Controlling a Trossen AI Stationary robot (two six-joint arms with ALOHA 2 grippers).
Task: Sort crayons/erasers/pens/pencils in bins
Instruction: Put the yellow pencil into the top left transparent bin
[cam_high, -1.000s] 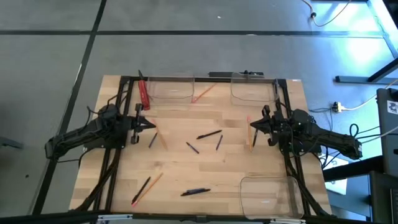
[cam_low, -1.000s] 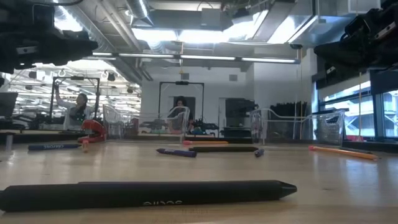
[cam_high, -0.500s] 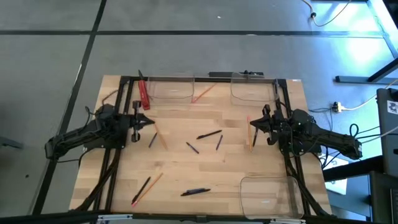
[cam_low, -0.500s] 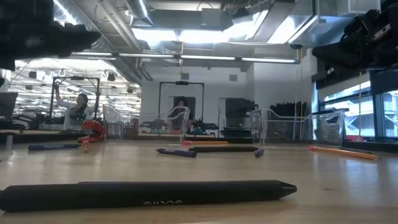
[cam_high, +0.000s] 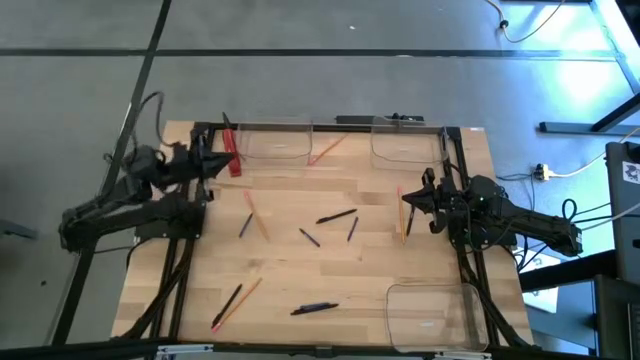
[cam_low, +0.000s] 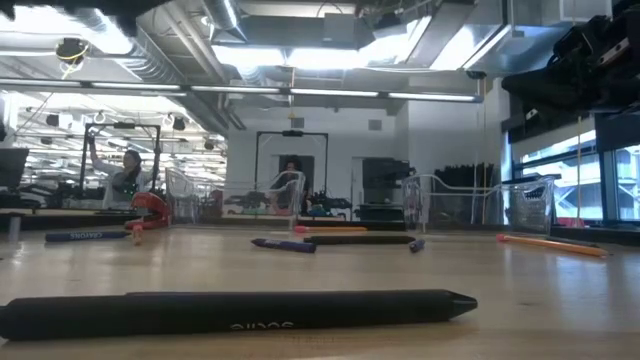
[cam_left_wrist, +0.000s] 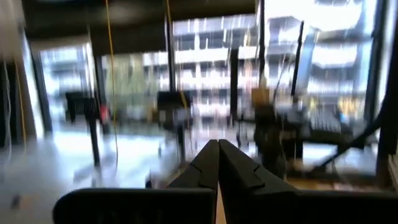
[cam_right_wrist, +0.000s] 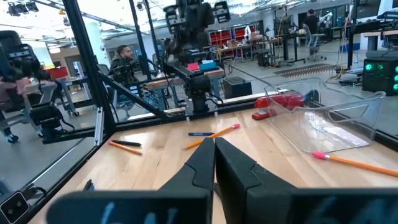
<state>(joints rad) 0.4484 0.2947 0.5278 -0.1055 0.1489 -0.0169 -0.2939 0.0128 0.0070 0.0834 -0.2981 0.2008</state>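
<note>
Sitting raised at upper left of the high view, the left gripper (cam_high: 208, 160) has its fingers pressed together on nothing, likely in transit, not lined up on any item. The right gripper (cam_high: 408, 203), also closed and empty, parks mid-right beside a pencil (cam_high: 401, 212). Pens (cam_high: 336, 216) and pencils lie loose mid-table; all three bins (cam_high: 275, 142) look unfilled, so sorting reads as barely begun

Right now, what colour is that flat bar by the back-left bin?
Red; the bar shows best in the high view.
</note>
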